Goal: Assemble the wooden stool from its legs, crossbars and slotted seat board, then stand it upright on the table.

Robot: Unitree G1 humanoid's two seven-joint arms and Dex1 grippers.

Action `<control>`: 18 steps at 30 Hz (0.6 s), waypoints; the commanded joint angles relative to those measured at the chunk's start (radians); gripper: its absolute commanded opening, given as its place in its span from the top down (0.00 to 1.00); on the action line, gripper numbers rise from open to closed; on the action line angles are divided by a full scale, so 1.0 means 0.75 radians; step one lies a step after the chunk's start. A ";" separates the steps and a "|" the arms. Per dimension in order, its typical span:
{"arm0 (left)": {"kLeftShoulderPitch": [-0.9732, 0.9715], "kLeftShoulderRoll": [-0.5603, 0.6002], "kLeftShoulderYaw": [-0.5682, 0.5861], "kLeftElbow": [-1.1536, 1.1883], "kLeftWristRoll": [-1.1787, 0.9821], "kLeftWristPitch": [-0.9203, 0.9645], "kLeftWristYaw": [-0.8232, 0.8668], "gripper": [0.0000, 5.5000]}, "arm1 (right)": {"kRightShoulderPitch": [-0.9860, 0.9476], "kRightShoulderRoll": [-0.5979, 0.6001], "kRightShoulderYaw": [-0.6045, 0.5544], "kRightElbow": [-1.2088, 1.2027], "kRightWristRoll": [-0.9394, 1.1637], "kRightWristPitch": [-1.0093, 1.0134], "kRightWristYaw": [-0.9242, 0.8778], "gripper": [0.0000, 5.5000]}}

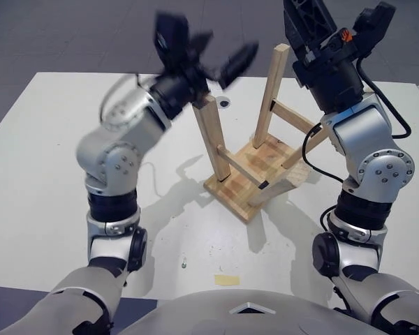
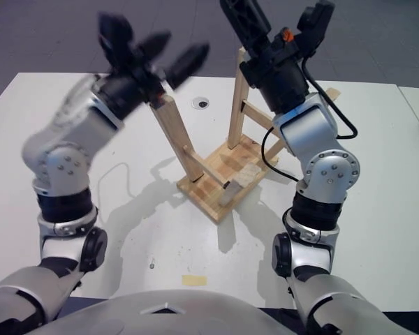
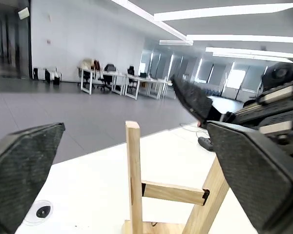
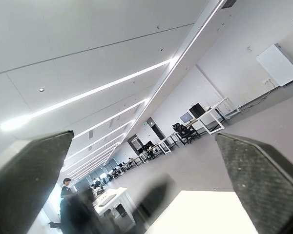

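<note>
The wooden stool rests upside down on the white table, its slotted seat board flat and its legs pointing up. One leg rises at the near left and another at the back, with a crossbar joining towards a leg partly hidden by my right arm. My left gripper hovers open just above the near-left leg's top. My right gripper is held high beside the back leg, open and holding nothing, its pads wide apart.
The stool's fourth leg rises from the seat board's near right corner. A small round grommet sits in the table behind the stool. A yellow tape strip lies near the front edge. The table has bare room on the left.
</note>
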 commanded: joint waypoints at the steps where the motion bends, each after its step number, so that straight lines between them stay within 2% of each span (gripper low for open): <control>1: 0.185 -0.006 -0.169 0.087 0.101 0.016 -0.025 0.02 | 0.028 -0.016 0.026 -0.027 -0.025 0.027 -0.007 0.02; 7: 0.084 -0.044 -0.080 0.080 0.072 0.000 0.006 0.02 | 0.013 0.000 0.014 -0.012 -0.017 0.002 0.004 0.02; 11: -0.022 -0.046 0.003 0.073 0.057 -0.007 0.035 0.02 | -0.087 0.007 -0.087 0.028 0.066 -0.070 -0.023 0.02; 16: -0.199 0.008 0.201 0.098 0.021 -0.011 0.099 0.02 | -0.305 -0.160 -0.351 0.164 0.142 -0.215 -0.011 0.02; 18: -0.237 0.048 0.272 0.109 0.027 -0.006 0.133 0.02 | -0.340 -0.283 -0.394 0.228 0.047 -0.231 0.028 0.02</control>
